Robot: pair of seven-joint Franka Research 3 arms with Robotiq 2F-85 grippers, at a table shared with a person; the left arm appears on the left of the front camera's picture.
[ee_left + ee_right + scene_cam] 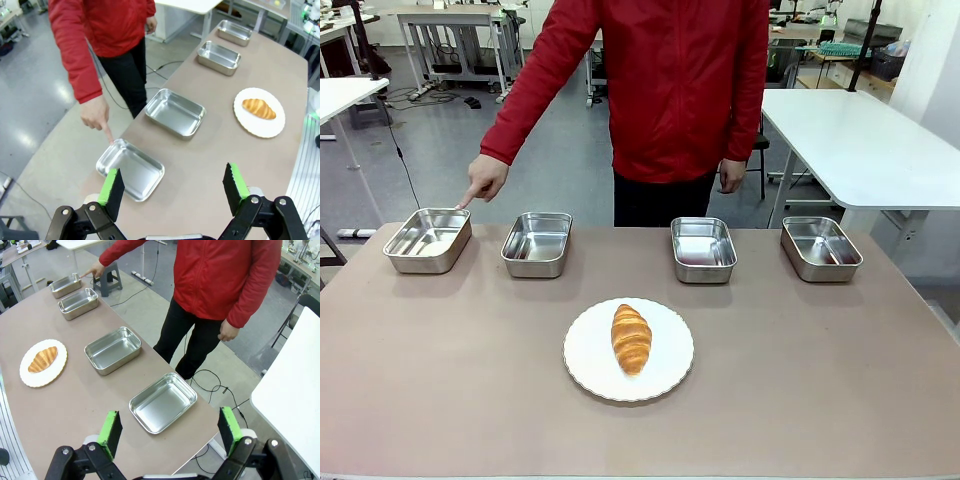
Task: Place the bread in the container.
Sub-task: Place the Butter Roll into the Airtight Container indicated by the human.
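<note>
The bread point(631, 338), a golden-brown croissant, lies on a round white plate point(585, 370) at the middle of the brown table. Several steel trays stand in a row along the far edge. A person's hand point(485, 178) points a finger at the rim of the far-left container point(428, 240). In the left wrist view my left gripper point(173, 182) hangs open and empty above the table, with that container point(131, 170) just beyond its fingers and the bread point(259, 108) farther off. My right gripper point(170, 430) is open and empty above the row's other end, with the bread point(43, 359) far away.
Other trays point(537, 243) point(703, 248) point(820, 246) stand empty in the same row. The person in a red jacket point(680, 80) stands at the far side. The table's near half around the plate is bare. A white table point(870, 140) stands behind on the right.
</note>
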